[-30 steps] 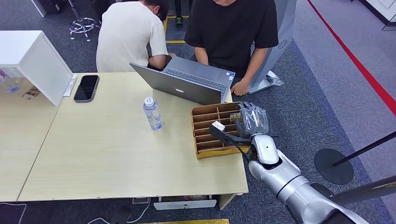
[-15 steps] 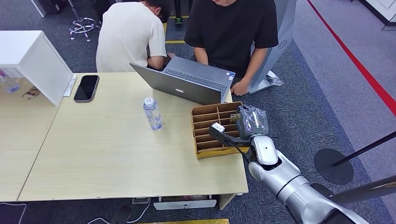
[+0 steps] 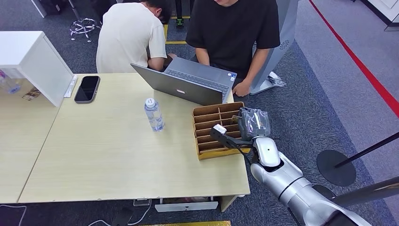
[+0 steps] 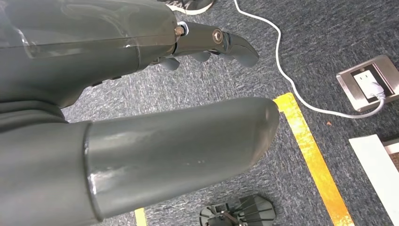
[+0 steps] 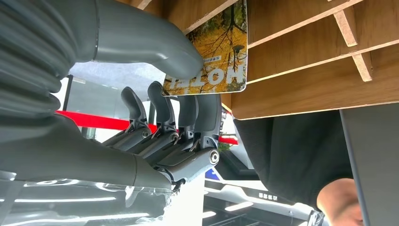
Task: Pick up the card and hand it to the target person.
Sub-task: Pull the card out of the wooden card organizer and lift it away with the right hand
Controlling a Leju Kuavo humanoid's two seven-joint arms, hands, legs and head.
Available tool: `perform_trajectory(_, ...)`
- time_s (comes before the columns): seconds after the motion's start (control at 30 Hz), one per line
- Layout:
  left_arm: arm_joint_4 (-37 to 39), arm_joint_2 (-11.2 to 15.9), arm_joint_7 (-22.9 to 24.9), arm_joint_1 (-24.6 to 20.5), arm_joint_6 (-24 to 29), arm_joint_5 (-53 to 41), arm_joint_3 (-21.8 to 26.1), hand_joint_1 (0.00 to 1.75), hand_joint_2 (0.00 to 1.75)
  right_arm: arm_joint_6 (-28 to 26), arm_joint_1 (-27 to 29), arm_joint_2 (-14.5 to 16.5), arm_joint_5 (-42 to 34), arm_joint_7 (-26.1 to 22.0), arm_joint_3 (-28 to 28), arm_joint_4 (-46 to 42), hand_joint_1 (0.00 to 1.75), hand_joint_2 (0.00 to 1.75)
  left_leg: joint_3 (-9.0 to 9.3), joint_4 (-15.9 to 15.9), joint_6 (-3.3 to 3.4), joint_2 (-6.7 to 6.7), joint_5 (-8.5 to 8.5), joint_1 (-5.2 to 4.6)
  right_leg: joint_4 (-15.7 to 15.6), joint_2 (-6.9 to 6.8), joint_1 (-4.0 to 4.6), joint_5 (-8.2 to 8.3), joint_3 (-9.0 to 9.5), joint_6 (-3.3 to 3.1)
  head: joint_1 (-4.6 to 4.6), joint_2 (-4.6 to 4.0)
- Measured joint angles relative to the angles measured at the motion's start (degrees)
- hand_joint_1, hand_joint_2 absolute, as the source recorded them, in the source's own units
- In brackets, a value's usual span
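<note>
Here, table (image 3: 117, 155) carries the slotted wooden rack (image 3: 214, 132) at 3 o'clock. Right hand (image 3: 254, 123) at rack's edge, thumb & fingers (image 5: 188, 113) pinching card (image 5: 214, 56) partway in its slot, prob. to extract it. Left hand (image 4: 155, 61) hangs loosely spread, w/ nothing held.

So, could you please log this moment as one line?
right hand: pinching card at wooden organizer | left hand: hanging, empty | card: not yet handed over

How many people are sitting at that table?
2: one in a cream shirt at the far edge, bent forward; one in a black shirt behind the laptop. Others may sit outside the picture.
</note>
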Motion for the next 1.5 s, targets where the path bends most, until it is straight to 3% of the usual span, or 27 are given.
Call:
perform_trajectory(0.33, 0.0, 0.0, 0.0, 0.0, 0.0, -0.1, 0.0, 0.0, 0.0, 0.1, 0.0, 0.0, -0.2, -0.3, 0.0, 0.0, 1.48, 1.75, 0.0, 0.0, 0.0, 0.0, 0.0, 0.0, 0.0, 0.0, 0.0, 0.0, 0.0, 0.0, 0.0, 0.0)
perform_trajectory(0.53, 0.0, 0.0, 0.0, 0.0, 0.0, 0.0, 0.0, 0.0, 0.0, 0.4, 0.0, 0.0, -0.3, 0.0, 0.0, -0.5, 1.47, 1.75, 0.01, 0.0, 0.0, 0.0, 0.0, 0.0, 0.0, 0.01, 0.0, 0.0, 0.0, 0.0, -0.01, 0.0)
perform_trajectory(1.2, 0.0, 0.0, -1.1, 0.6, 0.8, 1.6, 0.0, 0.0, 0.0, 3.6, 0.8, -4.2, 5.6, 4.6, -1.9, -17.4, 1.44, 1.75, 0.0, 0.0, 0.0, 0.01, 0.0, 0.0, 0.0, 0.01, 0.0, 0.0, -0.01, 0.0, -0.01, 0.0)
perform_trajectory(1.5, 0.0, 0.0, -1.0, 0.7, 0.8, 1.5, 0.0, 0.0, 0.0, 3.4, 0.6, -5.5, 5.4, 5.2, -4.1, -20.9, 1.54, 1.75, -0.01, 0.0, 0.0, 0.01, -0.01, -0.01, 0.0, 0.0, 0.0, 0.0, -0.01, 0.0, -0.01, 0.0)
